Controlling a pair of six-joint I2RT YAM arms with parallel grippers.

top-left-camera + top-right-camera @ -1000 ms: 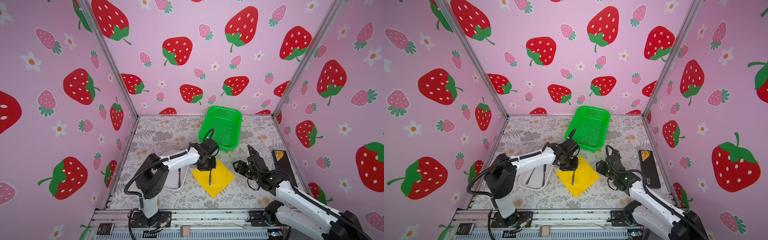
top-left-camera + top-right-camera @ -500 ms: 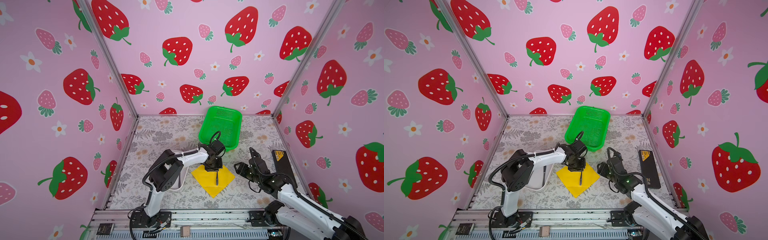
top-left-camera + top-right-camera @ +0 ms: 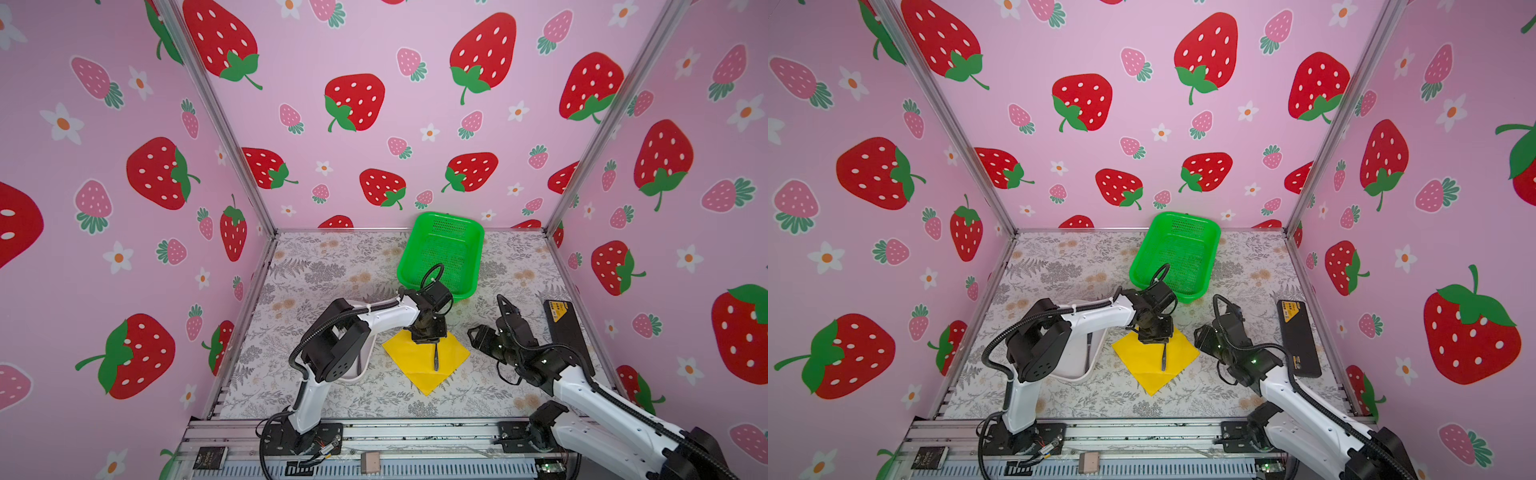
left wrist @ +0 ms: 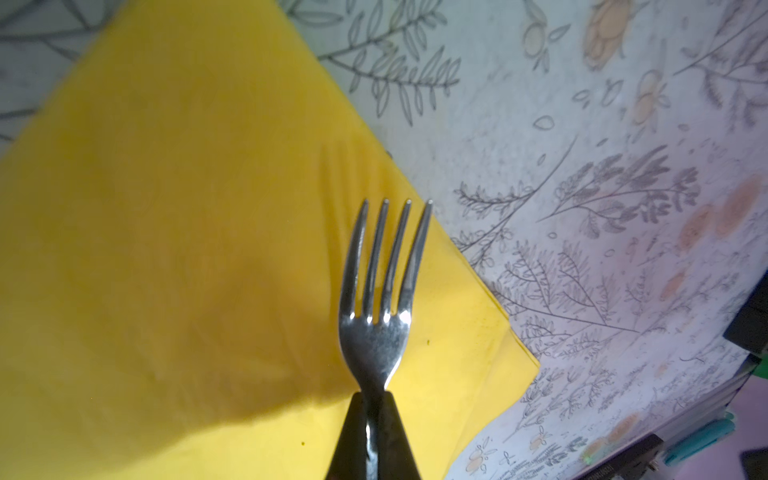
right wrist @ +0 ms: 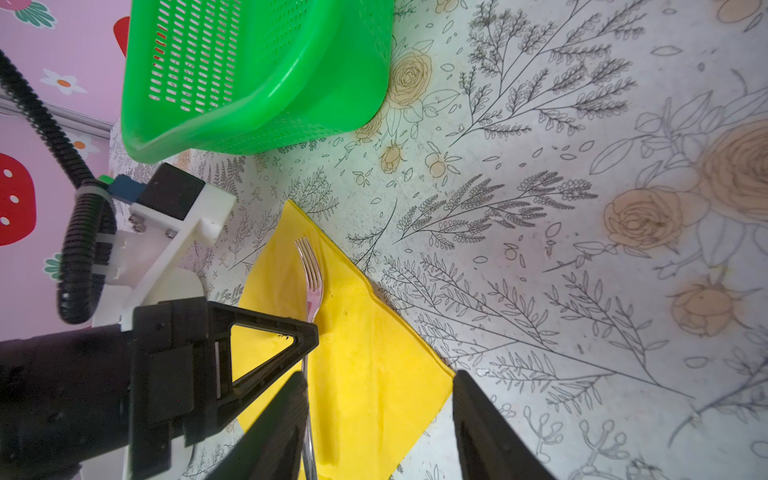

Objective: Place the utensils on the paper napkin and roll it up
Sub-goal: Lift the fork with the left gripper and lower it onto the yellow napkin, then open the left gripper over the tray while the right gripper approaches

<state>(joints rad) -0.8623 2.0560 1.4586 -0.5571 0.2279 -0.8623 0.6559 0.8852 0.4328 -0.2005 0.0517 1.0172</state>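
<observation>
The yellow paper napkin (image 3: 409, 359) (image 3: 1138, 365) lies flat on the floral table, one corner toward the front. My left gripper (image 3: 430, 337) (image 3: 1156, 336) (image 4: 374, 436) is over its far half, shut on the neck of a fork (image 4: 380, 299) (image 3: 436, 359) (image 5: 312, 274). The silver tines point out over the napkin (image 4: 166, 249). Whether the fork touches the paper I cannot tell. My right gripper (image 3: 478, 337) (image 3: 1202, 338) (image 5: 378, 419) stands open and empty by the napkin's right corner (image 5: 374, 365). The other utensils are mostly hidden; one dark slim handle (image 3: 1088, 353) shows in the tray.
A white tray (image 3: 368, 363) (image 3: 1079, 361) sits left of the napkin, mostly under the left arm. A green mesh basket (image 3: 446, 253) (image 5: 257, 83) stands behind the napkin. A black device (image 3: 567, 332) lies along the right wall.
The left gripper has carried the fork a little rightward over the napkin, and the left arm has moved with it. The right arm has hardly moved.
</observation>
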